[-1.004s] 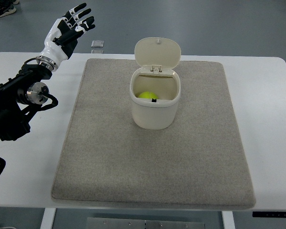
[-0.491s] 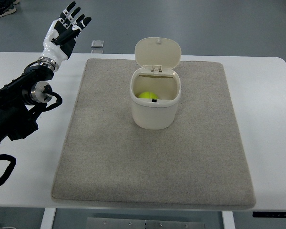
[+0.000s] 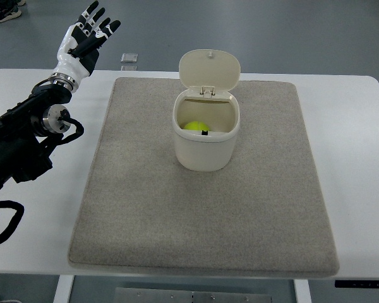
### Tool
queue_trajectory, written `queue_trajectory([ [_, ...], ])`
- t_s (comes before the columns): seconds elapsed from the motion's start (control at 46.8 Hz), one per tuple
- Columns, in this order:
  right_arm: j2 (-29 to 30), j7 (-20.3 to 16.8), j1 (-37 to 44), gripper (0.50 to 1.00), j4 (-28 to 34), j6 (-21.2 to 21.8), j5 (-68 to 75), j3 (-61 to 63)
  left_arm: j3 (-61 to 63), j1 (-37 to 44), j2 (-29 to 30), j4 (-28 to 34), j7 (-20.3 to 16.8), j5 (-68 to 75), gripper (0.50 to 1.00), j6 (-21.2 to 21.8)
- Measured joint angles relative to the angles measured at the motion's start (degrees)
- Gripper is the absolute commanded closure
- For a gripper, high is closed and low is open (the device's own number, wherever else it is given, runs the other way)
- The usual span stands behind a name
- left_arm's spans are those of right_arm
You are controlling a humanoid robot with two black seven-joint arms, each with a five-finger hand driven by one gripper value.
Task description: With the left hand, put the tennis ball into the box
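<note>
A yellow-green tennis ball (image 3: 194,126) lies inside the cream box (image 3: 206,150), which stands on the grey mat with its lid (image 3: 209,69) tipped open at the back. My left hand (image 3: 86,35) is up at the far left, past the table's back edge, well away from the box. Its fingers are spread and hold nothing. The black left arm (image 3: 25,142) runs in from the left edge over the white table. The right arm does not show.
The grey mat (image 3: 202,214) covers most of the white table (image 3: 360,164). A small grey square object (image 3: 129,59) lies on the floor beyond the table's back edge, left of the box lid. Shoes show at the top left corner.
The left hand has shifted slightly left. The arm shifted a little. The ball and box have not moved.
</note>
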Motion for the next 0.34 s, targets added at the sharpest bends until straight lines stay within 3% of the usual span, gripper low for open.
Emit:
queue_trajectory([
  [0.342, 0.00, 0.00, 0.00, 0.599, 0.01, -0.04, 0.00, 0.00, -0.73, -0.65, -0.55, 0.02, -0.08, 0.01, 0.514, 1.08],
])
